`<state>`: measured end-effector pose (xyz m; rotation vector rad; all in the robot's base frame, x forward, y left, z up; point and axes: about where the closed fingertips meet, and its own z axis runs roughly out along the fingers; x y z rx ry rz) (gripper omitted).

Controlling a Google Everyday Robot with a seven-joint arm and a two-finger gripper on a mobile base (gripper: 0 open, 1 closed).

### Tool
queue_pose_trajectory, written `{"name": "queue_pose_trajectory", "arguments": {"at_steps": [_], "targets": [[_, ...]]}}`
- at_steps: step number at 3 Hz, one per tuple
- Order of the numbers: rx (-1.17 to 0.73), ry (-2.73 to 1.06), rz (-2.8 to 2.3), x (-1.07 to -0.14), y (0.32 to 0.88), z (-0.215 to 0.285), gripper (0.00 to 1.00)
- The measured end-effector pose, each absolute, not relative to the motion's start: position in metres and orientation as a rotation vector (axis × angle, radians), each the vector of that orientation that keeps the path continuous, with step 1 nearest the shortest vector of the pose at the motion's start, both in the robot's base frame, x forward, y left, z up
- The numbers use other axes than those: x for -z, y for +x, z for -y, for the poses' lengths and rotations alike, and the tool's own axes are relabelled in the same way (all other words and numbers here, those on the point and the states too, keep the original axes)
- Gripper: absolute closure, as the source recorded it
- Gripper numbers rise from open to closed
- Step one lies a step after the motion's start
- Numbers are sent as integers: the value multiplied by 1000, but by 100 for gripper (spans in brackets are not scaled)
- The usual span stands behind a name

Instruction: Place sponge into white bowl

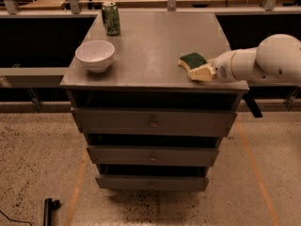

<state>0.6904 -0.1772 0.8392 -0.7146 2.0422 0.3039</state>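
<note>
While the wavy-edged sponge (193, 60), dark green over yellow foam, lies near the right front edge of the grey metal desk (155, 41), the round white bowl (95, 54) at the left front corner holds nothing — the carry is all left. The pale yellow end effector (202, 73) rests against the sponge's near side; whether it grips I cannot tell. Bare desk runs between sponge and bowl — the green drink can (111, 18) stands well back.

worktop (150, 41): grey, bare in the middle; green can (111, 18) upright at its back left corner | below: three drawers (153, 123), each with a small knob | floor (33, 164): speckled; orange lines (254, 164); black bar (48, 210) lower left | gripper (202, 73): worktop's right front edge
</note>
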Motion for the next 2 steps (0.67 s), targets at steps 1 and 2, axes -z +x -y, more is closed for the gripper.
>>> {"name": "queue_pose_trajectory", "arguments": {"at_steps": [1, 2], "targets": [[-307, -735, -2029, -840, 690, 173, 89], [-330, -793, -1980, -860, 689, 161, 100]]}}
